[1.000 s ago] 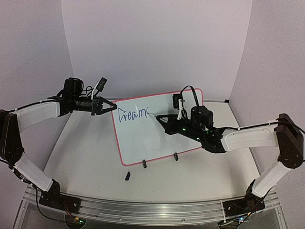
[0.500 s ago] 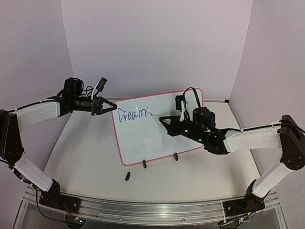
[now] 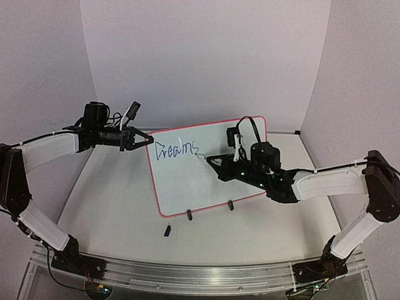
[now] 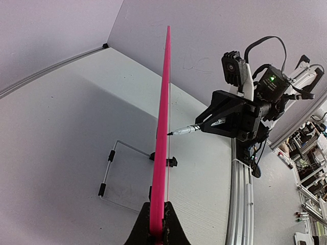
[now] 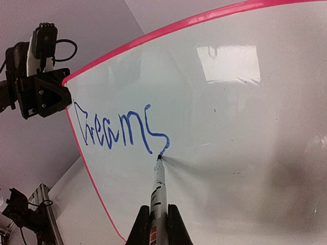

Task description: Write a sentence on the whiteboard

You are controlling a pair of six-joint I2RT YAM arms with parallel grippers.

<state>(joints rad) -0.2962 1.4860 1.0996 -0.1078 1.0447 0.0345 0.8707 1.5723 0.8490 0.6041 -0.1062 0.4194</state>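
Both arms stretch inward with forearms nearly level. The left gripper (image 3: 147,140) and right gripper (image 3: 210,159) point toward each other, both clamped tight.

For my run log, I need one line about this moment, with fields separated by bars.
left hand: shut on whiteboard edge | right hand: shut on marker | marker tip: on whiteboard, at end of Dreams

Right wrist view: crops the whiteboard (image 5: 245,127) at right and bottom, also the rear of the marker (image 5: 159,189) barrel. Left wrist view: shows the board edge-on only, written face hidden. Top view: too small to identify, a dark item (image 3: 167,230) on the worktop (image 3: 112,206).
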